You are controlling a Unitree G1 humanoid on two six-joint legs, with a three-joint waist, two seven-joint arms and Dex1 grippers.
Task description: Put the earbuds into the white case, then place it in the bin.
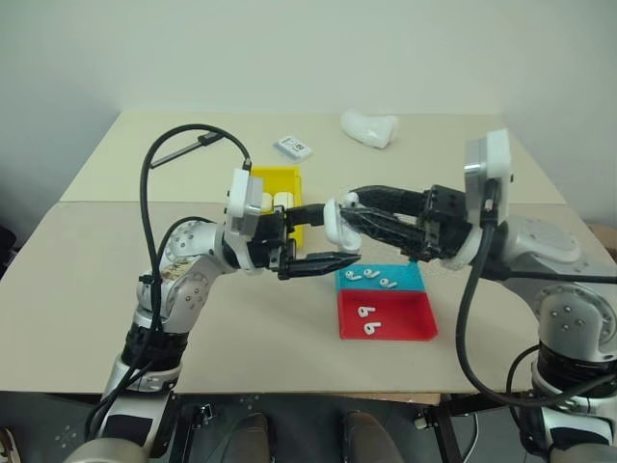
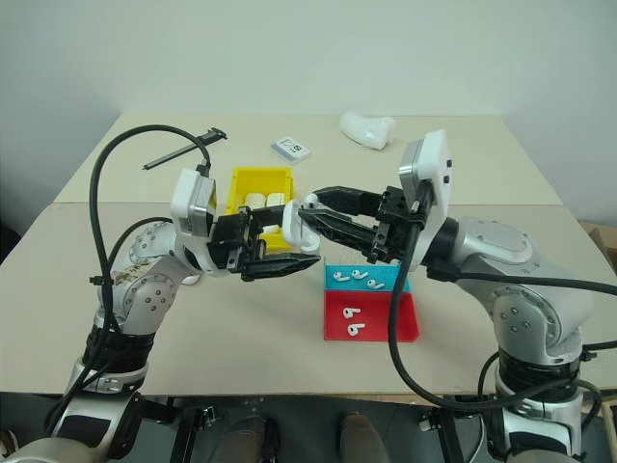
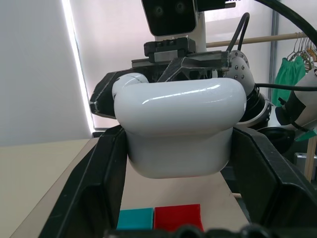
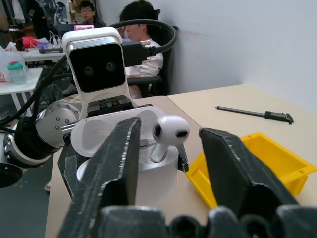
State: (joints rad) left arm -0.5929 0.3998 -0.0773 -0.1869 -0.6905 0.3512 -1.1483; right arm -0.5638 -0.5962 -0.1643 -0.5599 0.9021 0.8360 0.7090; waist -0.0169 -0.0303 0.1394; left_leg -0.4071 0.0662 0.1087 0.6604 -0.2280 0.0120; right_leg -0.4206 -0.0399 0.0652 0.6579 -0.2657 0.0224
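Both arms are raised above the pale beige desk (image 1: 116,289), forearms bent inward so the two hands meet at chest height. The left hand (image 1: 323,262) points toward the right arm, roughly level, its black fingers clenched on the small glossy white rounded case (image 3: 181,129), whose hinged lid stands flipped open. The right hand (image 4: 168,148) points back at it from the other side, its two fingers spread apart on either side of a tiny glossy white earbud (image 4: 169,131) that sits stem-down in the open case; the fingers look released, not touching the bud. Just behind the left hand stands the small bright yellow plastic bin (image 2: 253,183). Below and in front of the right hand lie a shallow teal tray (image 1: 410,280) and a shallow red tray (image 1: 405,316), each carrying more white earbuds.
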